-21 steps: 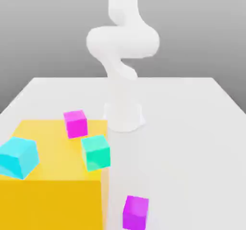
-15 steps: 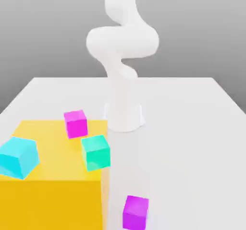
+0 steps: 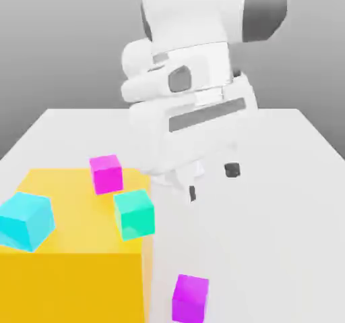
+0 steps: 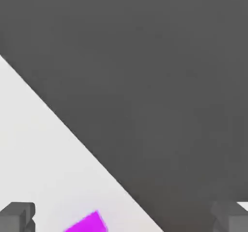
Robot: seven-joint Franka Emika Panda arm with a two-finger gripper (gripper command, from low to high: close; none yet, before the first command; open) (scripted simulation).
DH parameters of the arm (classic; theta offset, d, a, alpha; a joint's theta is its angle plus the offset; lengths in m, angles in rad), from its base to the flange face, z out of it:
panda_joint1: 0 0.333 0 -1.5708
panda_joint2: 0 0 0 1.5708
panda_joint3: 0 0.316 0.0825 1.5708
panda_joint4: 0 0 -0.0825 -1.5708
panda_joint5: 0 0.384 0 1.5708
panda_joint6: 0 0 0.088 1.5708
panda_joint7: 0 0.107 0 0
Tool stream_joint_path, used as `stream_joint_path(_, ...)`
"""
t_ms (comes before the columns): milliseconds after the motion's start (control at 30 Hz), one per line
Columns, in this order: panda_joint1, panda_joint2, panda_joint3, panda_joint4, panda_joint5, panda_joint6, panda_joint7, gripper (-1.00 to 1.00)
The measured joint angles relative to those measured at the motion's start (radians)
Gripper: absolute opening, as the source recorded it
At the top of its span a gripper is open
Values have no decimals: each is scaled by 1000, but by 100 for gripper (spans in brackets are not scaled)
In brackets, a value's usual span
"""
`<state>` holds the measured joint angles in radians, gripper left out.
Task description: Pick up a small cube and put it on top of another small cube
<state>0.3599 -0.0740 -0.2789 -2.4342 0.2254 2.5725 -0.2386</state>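
Pincer (image 3: 212, 181) spread wide and empty, poised above the white tabletop (image 3: 269, 200) with the violet cube (image 3: 190, 299) lying low beside the yellow block (image 3: 67, 274); cube looks rigid, light, smooth-faced, best pinched across two opposite flat sides.

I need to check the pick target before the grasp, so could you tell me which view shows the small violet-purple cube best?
The exterior view: the small violet-purple cube stands nearly whole on the white table, apart from the yellow block. The hand view catches just a corner of it at the picture's edge.
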Motion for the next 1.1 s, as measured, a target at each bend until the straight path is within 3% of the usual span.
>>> stream_joint_path(167, 6, 145, 7, -30, 4, 63, -188, 0)
stream_joint_path(333, -2, 276, 12, -63, -62, 132, -325, 0)
stream_joint_path(500, -50, 445, 78, -39, 8, 259, -413, 0)
stream_joint_path(533, -65, 474, 96, -33, 23, 281, -425, -100)
stream_joint_path(767, -66, 477, 98, -33, 25, 282, -427, -100)
stream_joint_path(933, -18, 326, 32, -63, -71, 165, -357, -100)
stream_joint_path(1100, 1, 213, 52, -14, -93, 6, -384, -100)
